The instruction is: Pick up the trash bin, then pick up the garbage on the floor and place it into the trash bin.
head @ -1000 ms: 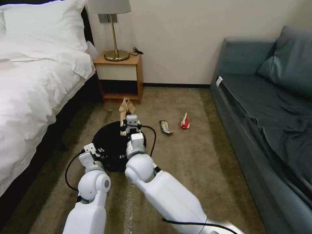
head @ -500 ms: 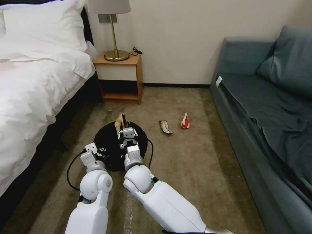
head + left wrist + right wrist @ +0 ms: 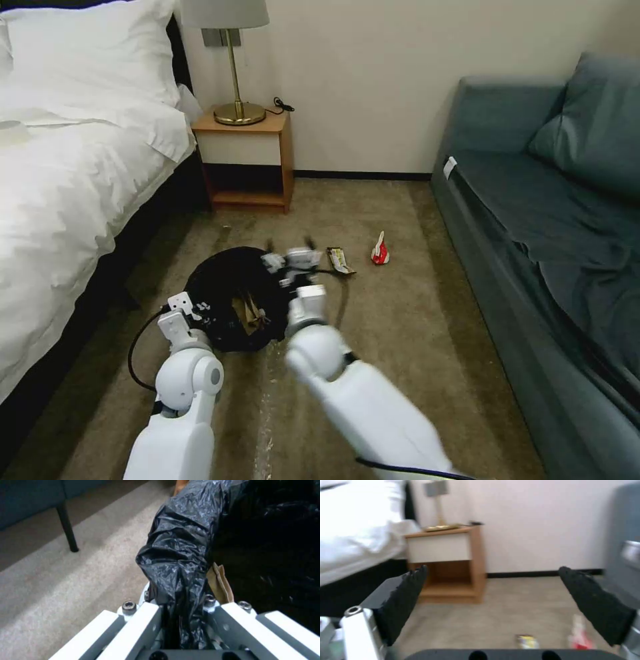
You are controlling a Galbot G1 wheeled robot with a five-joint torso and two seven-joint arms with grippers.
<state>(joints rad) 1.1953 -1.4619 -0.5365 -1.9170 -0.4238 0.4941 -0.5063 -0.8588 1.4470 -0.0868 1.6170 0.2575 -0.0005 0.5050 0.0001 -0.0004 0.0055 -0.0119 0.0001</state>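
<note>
Our left gripper (image 3: 181, 620) is clamped on the trash bin (image 3: 227, 293) liner at 7 o'clock; paper bag (image 3: 250, 312) inside. Right gripper (image 3: 288, 248) spread wide, empty, at the bin's 2 o'clock; wrappers (image 3: 340, 260) beyond.

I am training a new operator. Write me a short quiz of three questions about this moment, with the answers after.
1. True or false: the paper bag lies inside the bin.
2. Which gripper grips the bin's black liner? A) left B) right C) neither
3. Fill the blank: the right gripper's fingers are ____.

Key:
1. True. The tan bag rests against the liner, inside the rim.
2. A. The left gripper is shut on the bunched liner at the rim.
3. Open. They stand wide apart and hold nothing; ahead on the carpet lie the dark wrapper and the red-and-white wrapper.
</note>
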